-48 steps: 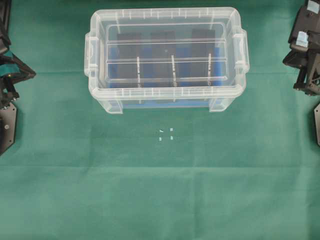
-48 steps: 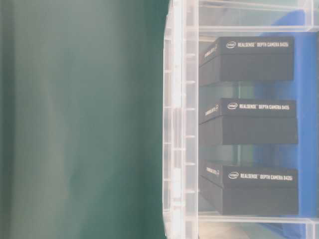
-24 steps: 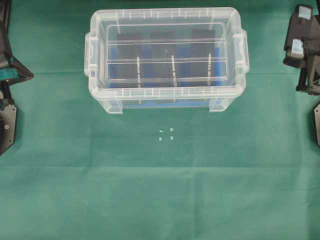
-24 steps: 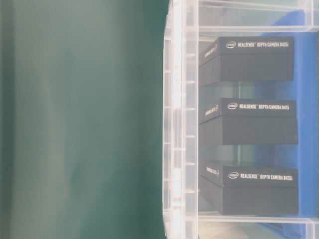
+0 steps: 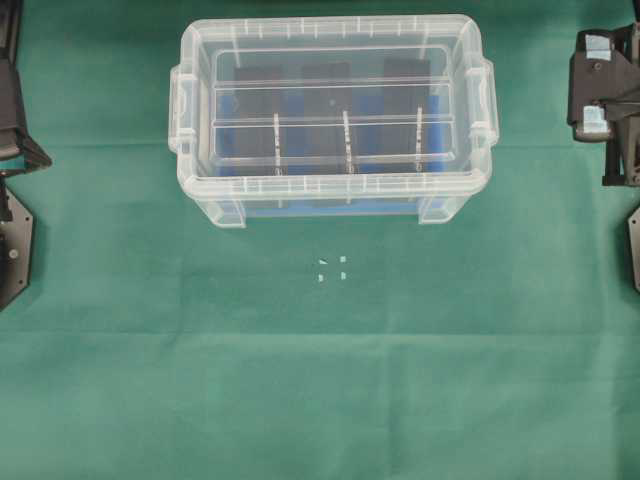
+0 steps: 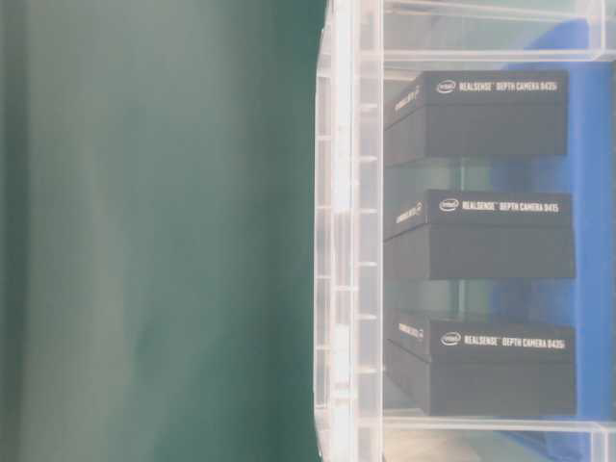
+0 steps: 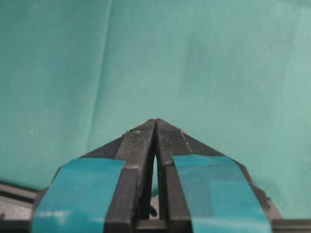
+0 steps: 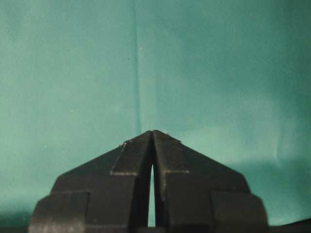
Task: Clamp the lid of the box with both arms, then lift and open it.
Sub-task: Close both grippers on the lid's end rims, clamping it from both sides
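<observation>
A green cloth (image 5: 320, 380) covers my counter. The box (image 5: 330, 200) sits toward its far edge, its lid (image 5: 332, 105) seated on top over three black cartons (image 6: 481, 236) and a blue base. My arms wait at opposite edges, well apart from the box: my left gripper (image 7: 155, 127) and right gripper (image 8: 152, 136) each pressed together, holding nothing.

Box (image 5: 205, 190) and lid (image 5: 330, 100) – clear glossy plastic, ribbed. Three black blocks (image 6: 481, 236) matt, cardboard-like. Table (image 5: 330, 380) under green matt cloth, creased. Left tool (image 7: 155, 127) matt black plastic, textured pads – teal tape (image 7: 77, 194). Right tool (image 8: 153, 138) matt black.
</observation>
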Tool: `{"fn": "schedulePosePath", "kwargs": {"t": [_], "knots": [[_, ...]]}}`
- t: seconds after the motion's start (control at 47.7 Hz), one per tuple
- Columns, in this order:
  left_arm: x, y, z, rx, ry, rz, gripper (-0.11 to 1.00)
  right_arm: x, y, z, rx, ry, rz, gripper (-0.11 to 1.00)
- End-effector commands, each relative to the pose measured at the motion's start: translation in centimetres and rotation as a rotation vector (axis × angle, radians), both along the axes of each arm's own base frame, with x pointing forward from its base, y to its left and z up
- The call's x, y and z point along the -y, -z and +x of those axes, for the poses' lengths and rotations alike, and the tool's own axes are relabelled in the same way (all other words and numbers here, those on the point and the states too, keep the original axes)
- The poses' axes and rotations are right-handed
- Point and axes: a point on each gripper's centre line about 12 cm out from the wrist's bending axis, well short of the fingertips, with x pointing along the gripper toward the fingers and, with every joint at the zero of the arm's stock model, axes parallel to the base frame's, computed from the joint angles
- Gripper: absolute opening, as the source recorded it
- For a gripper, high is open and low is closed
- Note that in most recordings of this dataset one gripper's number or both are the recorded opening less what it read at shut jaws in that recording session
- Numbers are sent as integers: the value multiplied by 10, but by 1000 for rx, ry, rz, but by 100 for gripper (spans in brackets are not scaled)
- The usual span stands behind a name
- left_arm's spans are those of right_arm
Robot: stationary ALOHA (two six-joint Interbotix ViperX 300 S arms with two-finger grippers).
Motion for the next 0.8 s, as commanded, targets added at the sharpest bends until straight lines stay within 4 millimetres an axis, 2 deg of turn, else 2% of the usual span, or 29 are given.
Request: {"fn": "schedulePosePath", "kwargs": {"t": [0.0, 0.147, 0.357, 0.776], "knots": [[-2, -10, 6, 34, 6, 18, 1, 3, -10, 5, 28, -1, -16, 0], [-6, -7, 15, 41, 9, 22, 1, 5, -7, 11, 26, 1, -11, 0], [-20, 9, 51, -23, 8, -6, 1, 13, -3, 27, 29, 0, -7, 0], [-55, 6, 116, -61, 9, -6, 1, 26, -4, 57, 49, -14, -15, 0]]}}
